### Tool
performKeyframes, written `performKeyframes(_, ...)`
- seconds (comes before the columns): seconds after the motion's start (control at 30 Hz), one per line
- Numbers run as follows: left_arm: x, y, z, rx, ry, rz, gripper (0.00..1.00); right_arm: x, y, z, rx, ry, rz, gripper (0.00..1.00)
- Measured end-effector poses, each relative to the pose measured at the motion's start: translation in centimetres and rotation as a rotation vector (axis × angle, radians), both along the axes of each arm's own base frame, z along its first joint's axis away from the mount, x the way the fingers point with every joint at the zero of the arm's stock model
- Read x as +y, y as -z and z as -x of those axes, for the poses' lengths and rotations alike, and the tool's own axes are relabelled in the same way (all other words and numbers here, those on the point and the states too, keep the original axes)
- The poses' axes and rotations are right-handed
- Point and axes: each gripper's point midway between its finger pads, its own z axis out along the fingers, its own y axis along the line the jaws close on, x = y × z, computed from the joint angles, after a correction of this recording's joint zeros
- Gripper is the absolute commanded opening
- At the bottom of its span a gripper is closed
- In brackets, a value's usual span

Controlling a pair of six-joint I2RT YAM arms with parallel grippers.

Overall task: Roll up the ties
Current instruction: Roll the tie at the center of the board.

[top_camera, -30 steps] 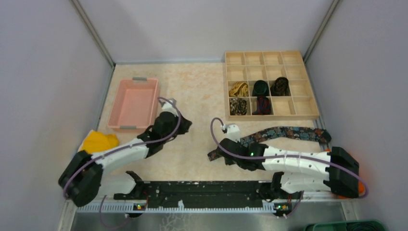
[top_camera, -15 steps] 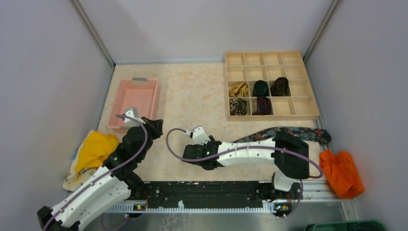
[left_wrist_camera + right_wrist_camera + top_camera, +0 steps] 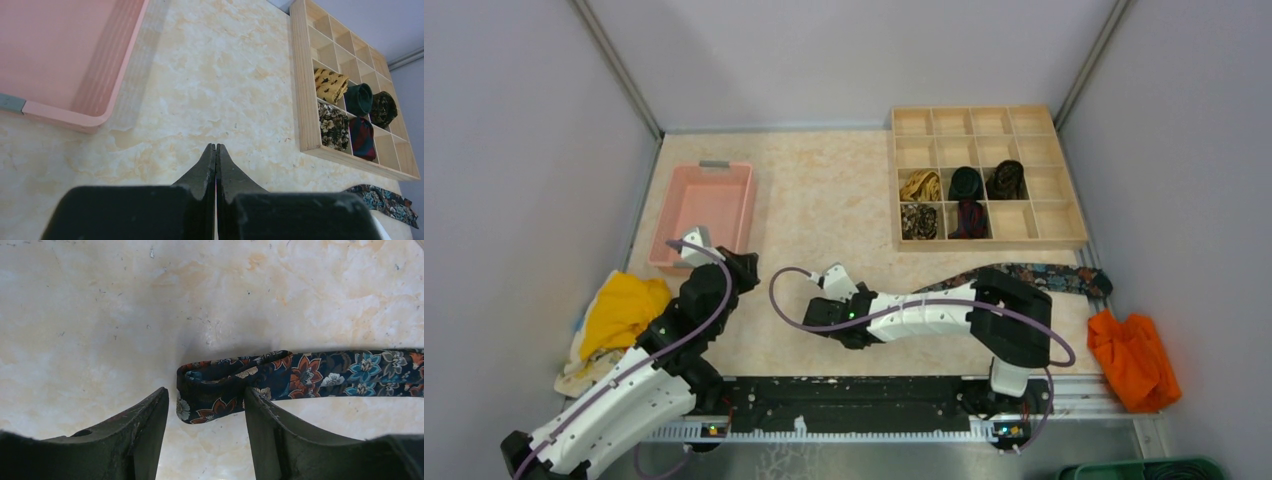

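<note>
Right end effector (image 3: 205, 395) astride tie (image 3: 310, 372) edge

Bright, even light; soft shadows

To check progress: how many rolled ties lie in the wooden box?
5. Gold tie, green tie, dark tie in the third row; floral tie, red tie in the nearest row.
</note>
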Motion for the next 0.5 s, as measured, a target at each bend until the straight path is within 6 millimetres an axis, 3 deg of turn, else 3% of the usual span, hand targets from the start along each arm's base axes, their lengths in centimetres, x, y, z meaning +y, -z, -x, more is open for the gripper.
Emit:
performKeyframes(0.23, 0.3, -0.3, 0.0, -0.011, -0.011, -0.001, 0.00, -0.9, 1.2, -0.2, 0.041, 0.030, 0.007, 0.54)
performKeyframes(0.5, 0.1, 0.8, -0.1, 0.014, -0.004, -0.027, 0.00, -1.7, 2.0, -0.7, 0.071, 0.075, -0.002, 0.19)
